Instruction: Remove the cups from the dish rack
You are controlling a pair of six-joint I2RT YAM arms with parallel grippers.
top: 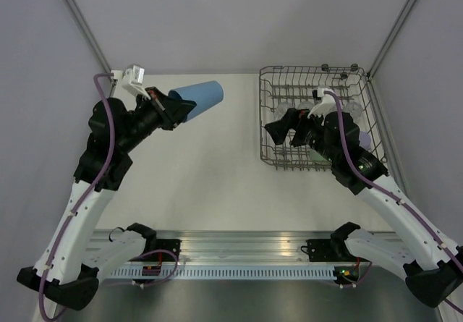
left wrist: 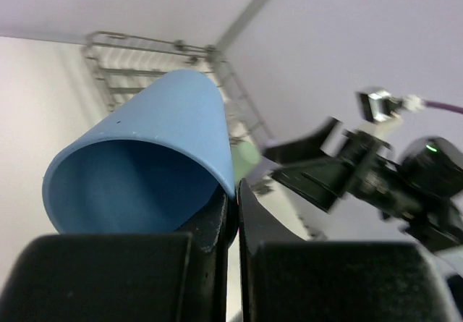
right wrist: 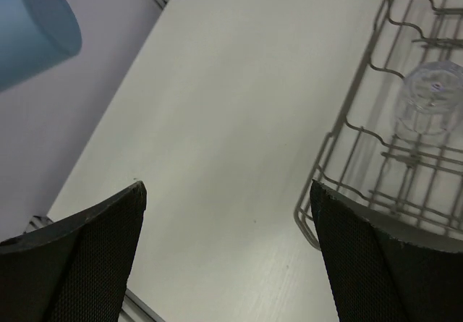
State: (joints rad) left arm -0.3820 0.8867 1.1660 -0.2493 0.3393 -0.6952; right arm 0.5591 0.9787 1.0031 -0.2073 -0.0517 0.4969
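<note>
My left gripper (top: 179, 108) is shut on the rim of a blue cup (top: 200, 98) and holds it on its side above the far left of the table. In the left wrist view the fingers (left wrist: 217, 221) pinch the blue cup's (left wrist: 145, 141) wall, its mouth facing the camera. The grey wire dish rack (top: 269, 155) stands at the far right. My right gripper (top: 288, 130) is open and empty over the rack's left part. A clear glass (right wrist: 430, 98) lies in the rack (right wrist: 347, 130). A pale green cup (left wrist: 247, 160) shows in the rack (left wrist: 137, 65).
Grey side walls and corner posts close in the table on the left, right and back. A metal rail (top: 239, 253) with the arm bases runs along the near edge. The right arm (left wrist: 362, 181) shows in the left wrist view.
</note>
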